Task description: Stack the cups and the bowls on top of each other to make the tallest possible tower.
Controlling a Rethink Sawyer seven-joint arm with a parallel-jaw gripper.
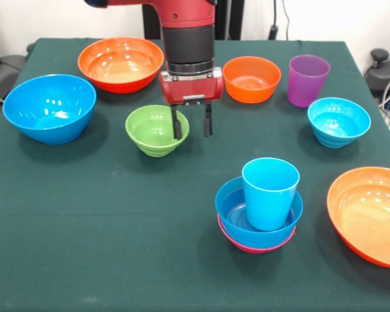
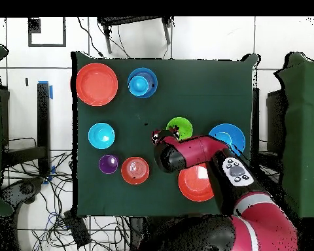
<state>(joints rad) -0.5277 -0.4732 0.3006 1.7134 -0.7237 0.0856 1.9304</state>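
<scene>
1. We are holding our gripper [image 1: 190, 123] almost fully open, with the two black fingers [image 1: 177, 125] pointing down. One finger is reaching inside the green bowl [image 1: 155, 132] at its rim, and the other is hanging just outside it. We cannot tell if the fingers are touching the rim yet, and we are not lifting anything.
2. We are looking at the tower [image 1: 259, 214] near the front of the green table [image 1: 91, 247]. A pink bowl is sitting at the bottom, a blue bowl is sitting in it, and the light blue cup [image 1: 270, 193] is standing upright inside that. So we think only three pieces are stacked.
3. We are seeing lots of pieces left alone on the table: the purple cup [image 1: 307, 79], a small orange bowl [image 1: 251, 78], a small cyan bowl [image 1: 338, 121], a big blue bowl [image 1: 49, 107] and two big orange bowls [image 1: 121, 63] [image 1: 369, 213].
4. We think the job is just starting, and the green bowl is likely our next piece.
</scene>
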